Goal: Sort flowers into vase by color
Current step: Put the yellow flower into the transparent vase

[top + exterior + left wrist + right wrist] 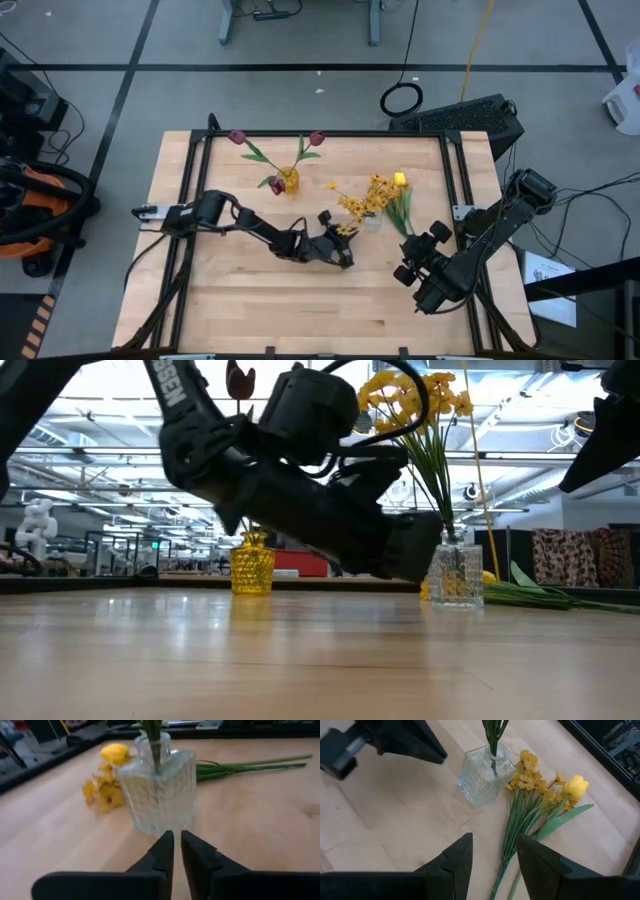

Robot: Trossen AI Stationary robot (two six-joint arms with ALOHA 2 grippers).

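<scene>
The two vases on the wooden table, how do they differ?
The small yellow textured glass vase holds dark-red tulips; the clear square textured glass vase holds a spray of small yellow blossoms. More yellow flowers lie on the table beside the clear vase, none by the yellow one. Both stand upright.

High view looks straight down; low view skims the table; both wrist views closely share the clear vase (159,790).

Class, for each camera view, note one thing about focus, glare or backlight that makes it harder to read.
Low view: bright ceiling lights behind leave the dark left arm in silhouette. Left wrist view: the clear square glass vase and the claw are soft. Right wrist view: the yellow tulip is sharp, its near claw blurred.
</scene>
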